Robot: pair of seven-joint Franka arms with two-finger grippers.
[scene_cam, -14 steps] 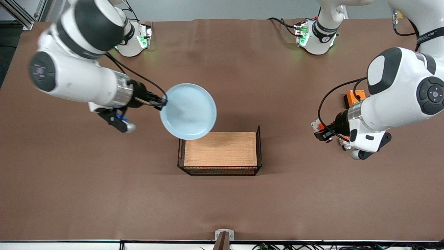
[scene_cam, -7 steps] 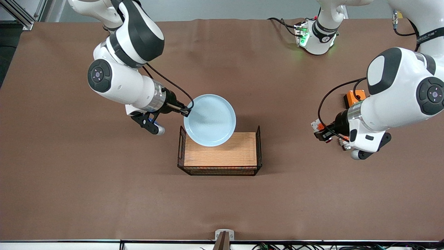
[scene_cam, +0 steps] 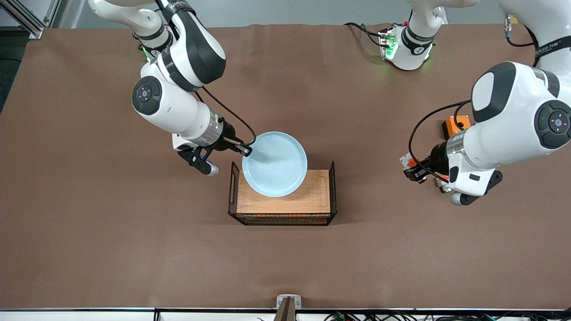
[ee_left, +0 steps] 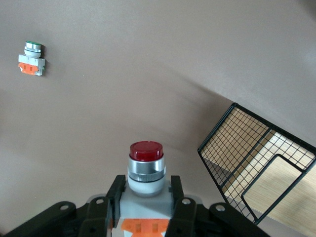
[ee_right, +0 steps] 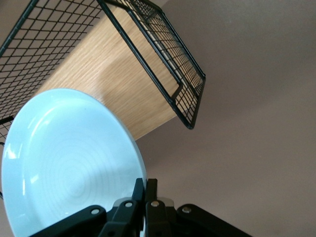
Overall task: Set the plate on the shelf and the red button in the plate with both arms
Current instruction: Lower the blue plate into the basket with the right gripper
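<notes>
- Right gripper (scene_cam: 244, 150) is clamped on the rim of the plate (scene_cam: 275, 163); the edge pinch keeps the plate near level and leaves its underside free for setting down.
- Plate is held over the tray (scene_cam: 232, 187), at the part of it farther from the front camera and toward the right arm's end; whether it touches the wood floor cannot be told.
- Tray: black wire walls, wooden floor, mid-desk (scene_cam: 89, 223); nothing is seen lying loose in it, only the plate above it. Plate itself is empty.
- Placement of the plate is judged almost done; lowering and release are still needed.
- Left gripper (scene_cam: 412, 173) is closed on the white body of the red button (ee_left: 146, 163), cap pointing out past the fingertips, so it can be set down without regrasp.
- Button is held high over the desk at the left arm's end, well apart from the tray; left arm looks to be waiting.
- A similar switch block with a pale tip (ee_left: 32, 59) lies on the desk, untouched.
- An orange box (scene_cam: 455, 125) sits on the desk by the left arm, partly hidden.
</notes>
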